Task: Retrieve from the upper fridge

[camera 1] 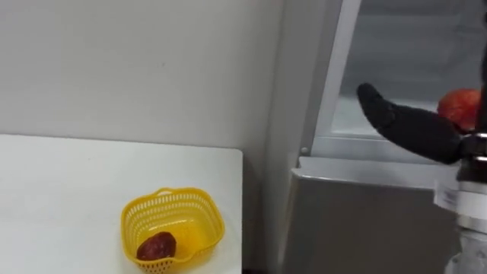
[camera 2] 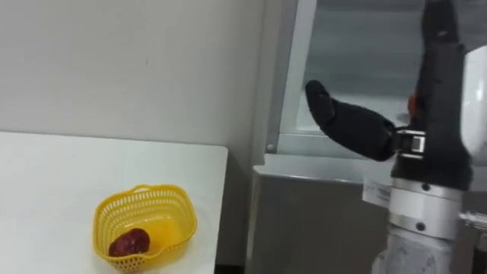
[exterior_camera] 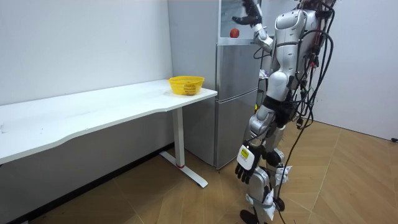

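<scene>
Left eye view: black right hand [camera 1: 411, 129] spread wide, empty, in the grey fridge's upper compartment [camera 1: 396, 46], just beside the round red fruit [camera 1: 457, 106] on its shelf. Room view: left hand [exterior_camera: 244, 168] hanging loose. Risks rolling the fruit away if closing off-centre.

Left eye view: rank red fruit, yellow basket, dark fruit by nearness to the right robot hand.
1. red fruit, beside right robot hand, in fridge.
2. yellow basket, lower left on table.
3. dark fruit, in basket's left end.
</scene>
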